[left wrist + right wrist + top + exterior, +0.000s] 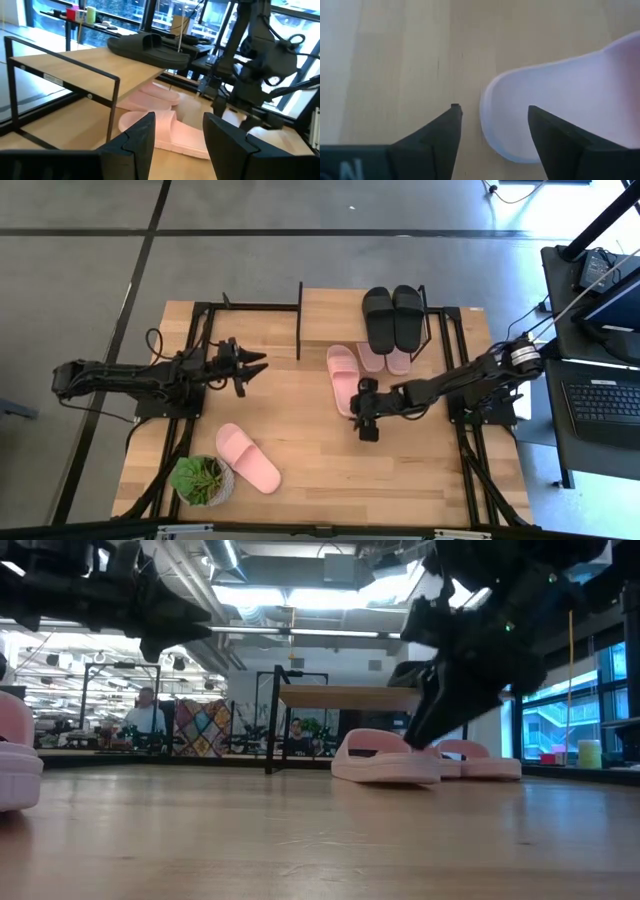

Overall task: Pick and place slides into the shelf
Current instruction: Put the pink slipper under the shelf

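Shelf [335,315]: at the table's [420,480] far edge. Two black slides [392,315] on its top plank; two pink slides [385,360] beneath, toes showing.
Pink slide [343,379]: on the table just before the shelf.
Right gripper [366,420]: low at that slide's near end, jaws open, holding nothing.
Pink slide [248,457]: near front-left corner, beside potted plant [203,479].
Left gripper [252,367]: raised left of the shelf, jaws open, empty.

Table [300,470]: light wood, smooth matt finish with visible grain. Shelf [330,315]: light wooden top on thin black metal legs. Slides [344,377]: matt foam, pink or black [393,315].
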Tool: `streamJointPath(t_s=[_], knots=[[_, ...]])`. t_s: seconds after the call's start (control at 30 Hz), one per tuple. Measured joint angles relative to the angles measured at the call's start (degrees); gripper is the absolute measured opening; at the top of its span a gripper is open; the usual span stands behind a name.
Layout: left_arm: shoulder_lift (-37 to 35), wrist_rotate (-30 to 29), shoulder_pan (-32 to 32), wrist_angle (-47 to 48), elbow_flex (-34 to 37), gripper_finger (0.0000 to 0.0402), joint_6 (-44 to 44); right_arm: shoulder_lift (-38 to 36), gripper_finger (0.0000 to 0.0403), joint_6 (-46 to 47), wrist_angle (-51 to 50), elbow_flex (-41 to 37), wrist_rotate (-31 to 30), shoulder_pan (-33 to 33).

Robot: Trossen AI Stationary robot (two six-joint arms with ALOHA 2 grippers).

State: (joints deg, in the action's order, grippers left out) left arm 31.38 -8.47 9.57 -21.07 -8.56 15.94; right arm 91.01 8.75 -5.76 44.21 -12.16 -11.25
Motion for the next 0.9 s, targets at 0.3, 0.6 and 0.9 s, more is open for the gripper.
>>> streamJointPath(t_s=[0.3,0.6,0.9], knots=[[0.00,0.00,0.60,1.62,0.04,0.0157,-0.02,3.03,0.0210,0.07,0.13,0.04,-0.22,0.02],[0.00,0.00,0.60,2.67,0.04,0.0157,-0.02,3.03,0.0188,-0.48,0.09,0.04,-3.02,0.04],[0.00,0.00,0.60,2.66,0.04,0.0157,-0.02,3.03,0.0177,-1.58,0.00,0.04,-2.99,0.15]])
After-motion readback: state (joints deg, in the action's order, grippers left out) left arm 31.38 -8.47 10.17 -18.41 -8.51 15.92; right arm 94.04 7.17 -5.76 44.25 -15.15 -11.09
